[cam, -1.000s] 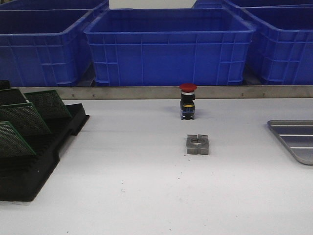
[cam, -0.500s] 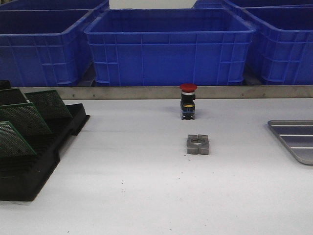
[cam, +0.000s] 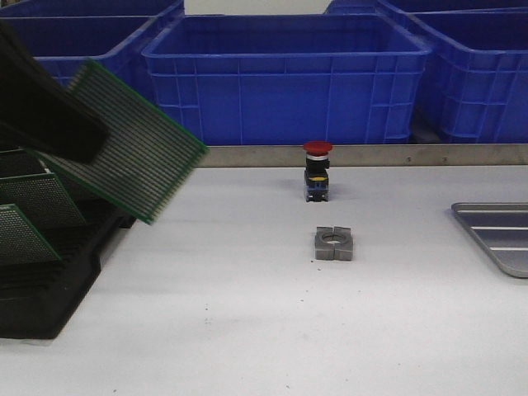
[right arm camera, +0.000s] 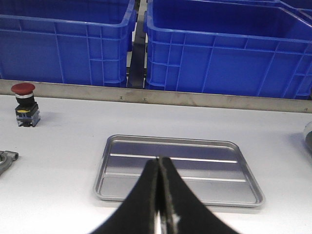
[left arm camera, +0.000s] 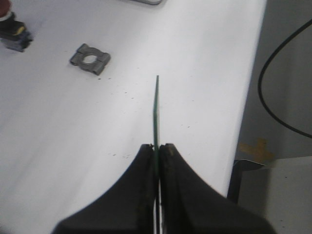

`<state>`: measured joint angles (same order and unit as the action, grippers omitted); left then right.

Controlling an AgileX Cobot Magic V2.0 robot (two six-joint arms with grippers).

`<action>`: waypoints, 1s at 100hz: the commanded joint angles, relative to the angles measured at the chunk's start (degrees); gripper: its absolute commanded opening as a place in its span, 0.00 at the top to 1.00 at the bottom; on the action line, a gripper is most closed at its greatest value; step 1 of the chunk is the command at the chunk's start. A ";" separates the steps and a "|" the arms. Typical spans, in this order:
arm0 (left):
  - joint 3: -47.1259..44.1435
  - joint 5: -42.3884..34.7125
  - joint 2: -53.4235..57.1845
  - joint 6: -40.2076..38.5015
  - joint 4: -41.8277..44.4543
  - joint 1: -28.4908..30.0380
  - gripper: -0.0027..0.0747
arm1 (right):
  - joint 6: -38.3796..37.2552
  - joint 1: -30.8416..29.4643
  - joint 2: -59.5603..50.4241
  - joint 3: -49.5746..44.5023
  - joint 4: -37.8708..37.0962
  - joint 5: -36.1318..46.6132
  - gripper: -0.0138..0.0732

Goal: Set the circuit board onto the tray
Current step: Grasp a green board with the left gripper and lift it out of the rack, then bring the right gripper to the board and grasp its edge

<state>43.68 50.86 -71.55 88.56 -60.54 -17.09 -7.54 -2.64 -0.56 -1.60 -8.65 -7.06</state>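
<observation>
A green circuit board hangs tilted in the air at the left of the front view, above the black rack. My left gripper is shut on it; in the left wrist view the board shows edge-on, pinched between the black fingers of that gripper. The silver-grey tray lies at the table's right edge. In the right wrist view the tray lies bare on its ribbed floor, below my right gripper, which is shut on nothing.
More green boards stand slotted in the black rack. A red-capped push button and a grey metal clamp block sit mid-table. Blue bins line the back behind a metal rail. The table's edge and a black cable show in the left wrist view.
My left gripper has come into the front view from the left, holding a circuit board up over the rack. The boards seen in the rack before are still there. Nothing else has moved.
</observation>
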 commanded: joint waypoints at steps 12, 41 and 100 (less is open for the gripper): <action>1.75 -1.81 -7.78 0.44 -10.34 -10.01 0.99 | 0.37 0.02 -1.18 -0.06 -0.47 4.73 0.91; 1.99 -1.81 -12.25 16.51 -29.85 -19.51 0.99 | 0.37 0.02 -1.18 -0.06 -0.47 9.89 0.91; 1.99 -1.68 -12.25 21.35 -33.40 -20.99 0.99 | -0.16 0.02 5.00 16.36 8.65 -16.69 0.91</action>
<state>43.89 46.52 -85.48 109.85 -90.31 -37.60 -7.77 -2.64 0.76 9.76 -0.58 -22.35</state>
